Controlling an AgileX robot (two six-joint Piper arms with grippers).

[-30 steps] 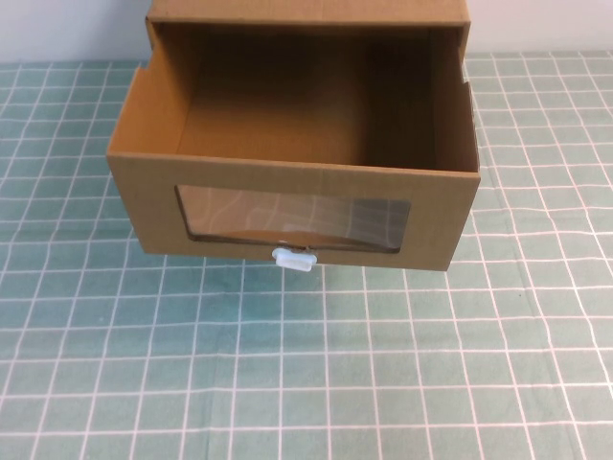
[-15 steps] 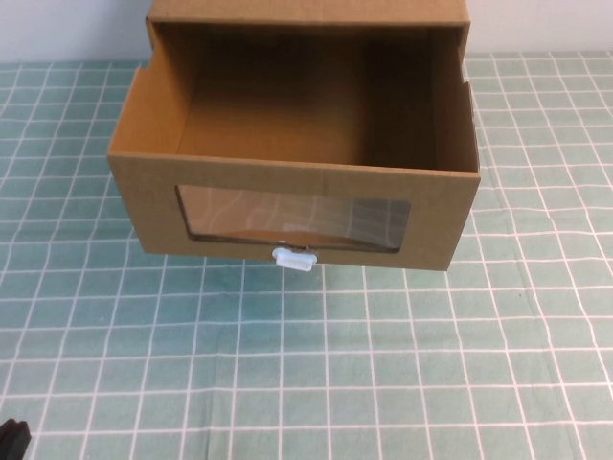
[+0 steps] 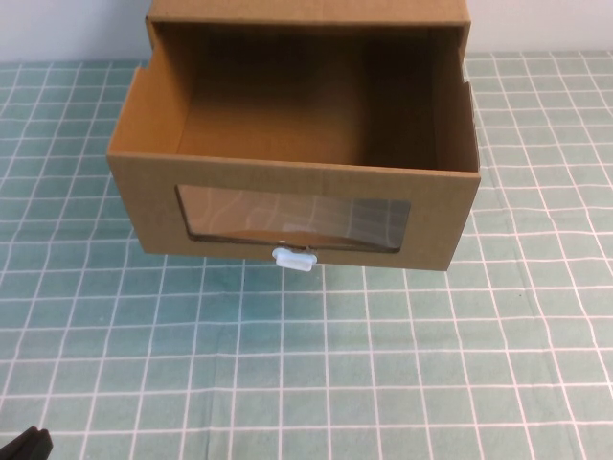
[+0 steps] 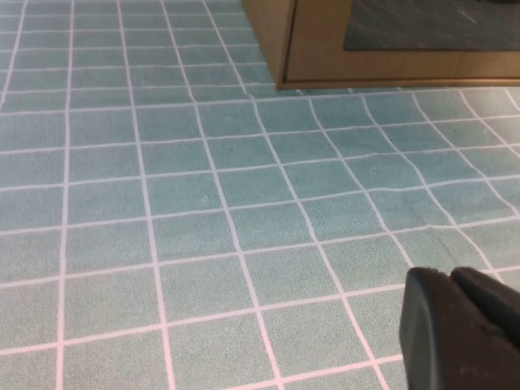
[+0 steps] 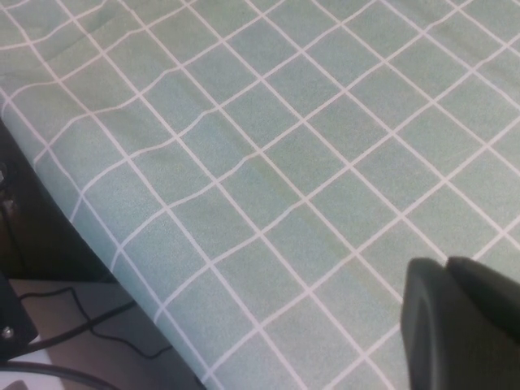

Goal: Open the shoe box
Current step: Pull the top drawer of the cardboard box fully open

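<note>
Sitting at the far middle of the worktop, the shoe box [image 3: 442,222] is brown cardboard of the drawer type and it is already open: the inner drawer [image 3: 153,115] is slid out toward the near side, its top uncovered, brown inside with nothing visible in it. The outer sleeve [image 3: 306,10] is at the far edge, only its near rim and top in view, with the drawer's far end tucked under it. The drawer's near face has a clear window [image 3: 292,218] running wide across it, with a reflection on the film. A small white pull tab [image 3: 294,260] sticks out just below the window, roughly centred, at the bottom edge of that face. A green checked cloth [image 3: 383,364] with white grid lines covers the worktop and the box rests on it. The left hand [image 3: 27,444] is at the near left corner, just a dark tip in the high view, well apart from the box and touching nothing. In the left wrist view its fingers press together with only a thin seam between them, so closed and empty, low over the cloth, with the box's near left corner beyond. The right hand [image 5: 448,272] is out of the high view. Its wrist view shows dark fingertips closed together, holding nothing, over the cloth near where it drops off the worktop edge. A black cable [image 5: 81,317] lies below that edge.
</note>
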